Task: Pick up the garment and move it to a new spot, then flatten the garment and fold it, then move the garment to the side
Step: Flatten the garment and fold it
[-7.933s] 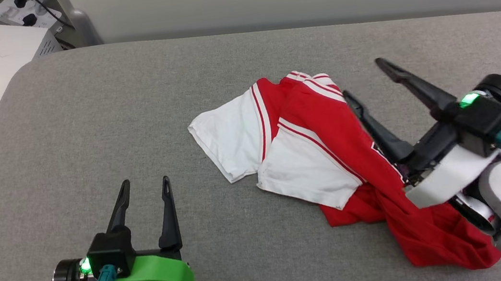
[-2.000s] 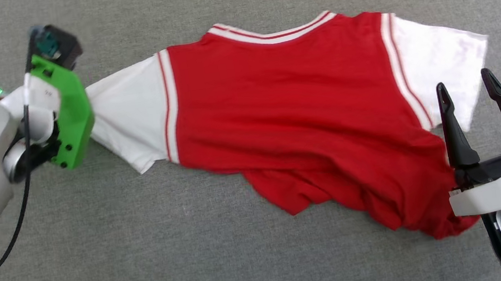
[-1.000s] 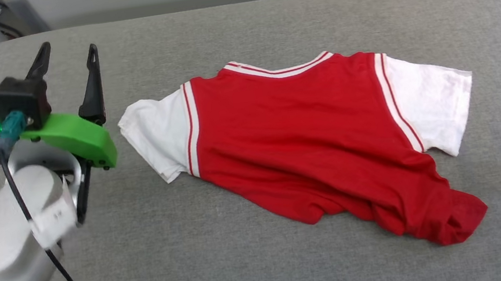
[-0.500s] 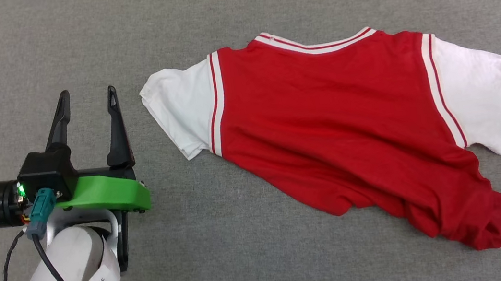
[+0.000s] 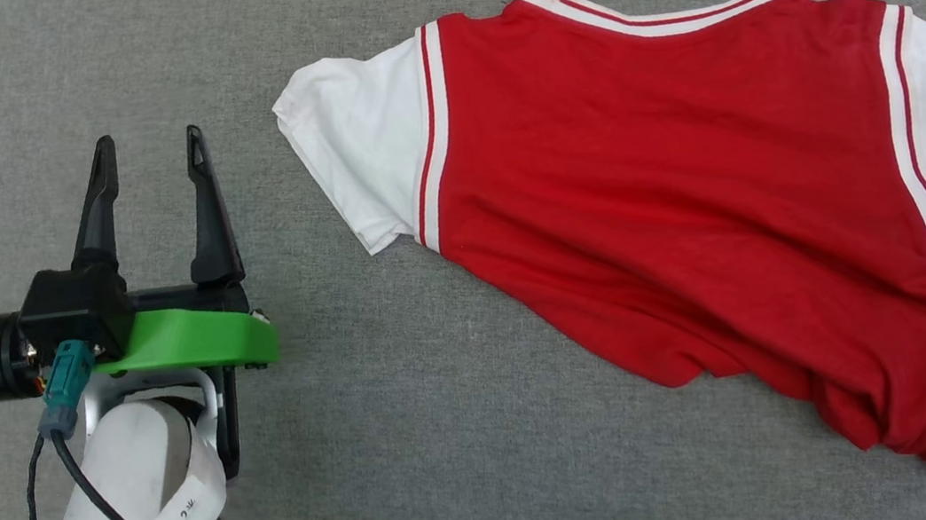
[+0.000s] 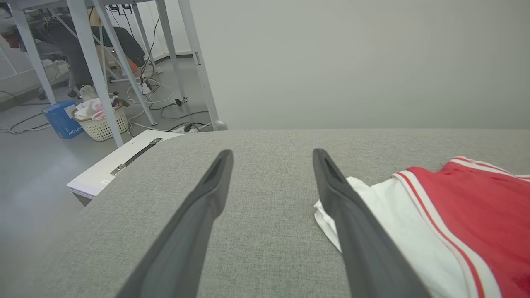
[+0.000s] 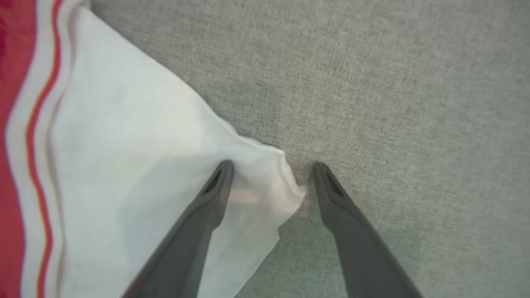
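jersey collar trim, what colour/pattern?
White with a thin red stripe, on the jersey collar. Shows best in the head view.

garment (image 5: pixel 667 179) on table (image 5: pixel 418 463) | L gripper (image 5: pixel 149 138) left of it, apart | R gripper (image 7: pixel 273 164) astride R sleeve (image 7: pixel 145 145) corner

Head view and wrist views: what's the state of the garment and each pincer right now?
garment: spread open on the grey surface, unfolded, lower hem bunched.
left pincer: open, empty, beside the garment, apart from it.
right pincer: open, over the white sleeve corner, not closed on it.
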